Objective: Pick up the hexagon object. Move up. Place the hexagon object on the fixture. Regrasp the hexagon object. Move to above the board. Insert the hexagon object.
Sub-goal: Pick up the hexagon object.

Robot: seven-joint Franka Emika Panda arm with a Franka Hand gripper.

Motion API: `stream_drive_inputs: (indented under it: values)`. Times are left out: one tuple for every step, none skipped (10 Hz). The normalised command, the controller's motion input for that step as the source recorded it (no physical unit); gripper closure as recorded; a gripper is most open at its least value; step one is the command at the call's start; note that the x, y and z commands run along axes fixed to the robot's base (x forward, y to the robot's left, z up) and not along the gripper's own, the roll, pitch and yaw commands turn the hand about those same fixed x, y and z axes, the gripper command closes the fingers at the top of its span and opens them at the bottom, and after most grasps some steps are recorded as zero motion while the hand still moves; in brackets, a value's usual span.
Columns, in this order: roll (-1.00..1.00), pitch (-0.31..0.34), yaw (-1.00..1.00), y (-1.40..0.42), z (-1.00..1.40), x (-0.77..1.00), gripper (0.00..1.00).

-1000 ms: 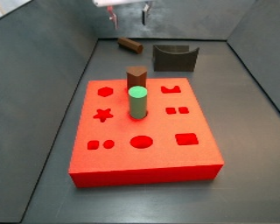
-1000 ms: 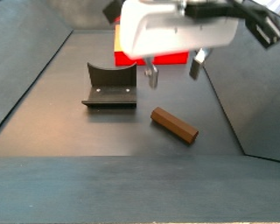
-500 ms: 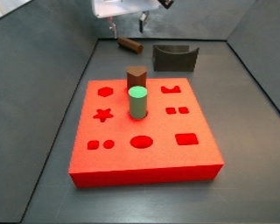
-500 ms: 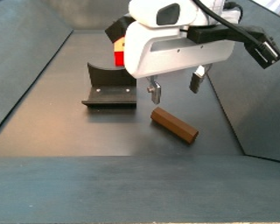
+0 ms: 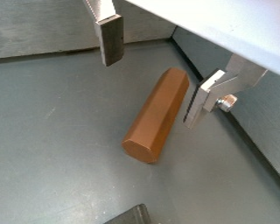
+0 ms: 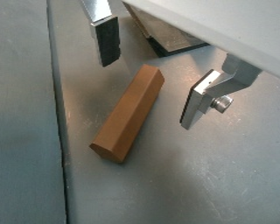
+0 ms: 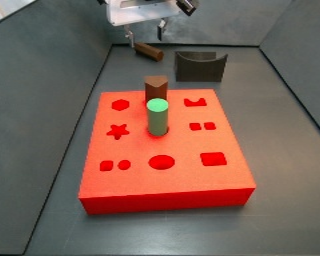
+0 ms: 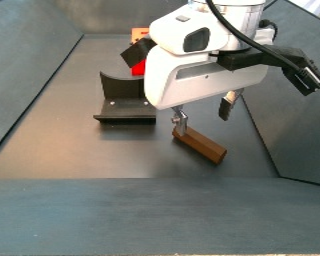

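Note:
The hexagon object [image 5: 157,116] is a slim brown faceted peg lying flat on the grey floor. It shows in both wrist views [image 6: 127,114] and in both side views [image 7: 147,50] [image 8: 200,146]. My gripper [image 5: 153,86] is open and low over the peg's one end, with a finger on each side and not touching it. The gripper also shows in the other views [image 6: 150,87] [image 7: 144,35] [image 8: 203,117]. The fixture [image 7: 199,66] [image 8: 125,102] stands beside the peg. The red-orange board [image 7: 176,185] lies farther off.
A green cylinder [image 7: 157,116] and a stouter brown peg [image 7: 156,87] stand upright in the board. The bin's sloped grey walls [image 8: 29,90] rise on both sides. A corner of the fixture shows in a wrist view [image 6: 166,39].
My gripper has come down from high above the floor to the peg, still open. The peg, fixture and board have not moved.

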Motion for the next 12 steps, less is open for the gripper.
stream_drive_inputs:
  values:
    - [0.00,0.000,0.00,0.11,-0.14,-0.09,0.00]
    - [0.00,0.000,0.02,0.24,-0.31,-0.05,0.00]
    - [0.00,-0.016,0.13,0.26,-0.46,-0.06,0.00]
    - [0.00,-0.054,0.19,0.27,-0.54,0.00,0.00]
    - [-0.03,-0.103,0.24,0.18,-0.66,-0.01,0.00]
    - [-0.08,-0.147,0.24,0.13,-0.76,0.00,0.00]
    - [-0.09,-0.149,0.28,0.01,-0.81,0.02,0.00]
    - [-0.09,-0.170,0.22,0.00,-0.79,0.09,0.00]
    - [-0.11,-0.149,0.23,-0.04,-0.80,0.28,0.00]
    - [-0.10,-0.154,0.19,-0.09,-0.76,0.27,0.00]
    - [-0.10,-0.146,0.16,-0.08,-0.72,0.25,0.00]
    - [-0.08,-0.124,0.13,0.00,-0.49,0.04,0.00]
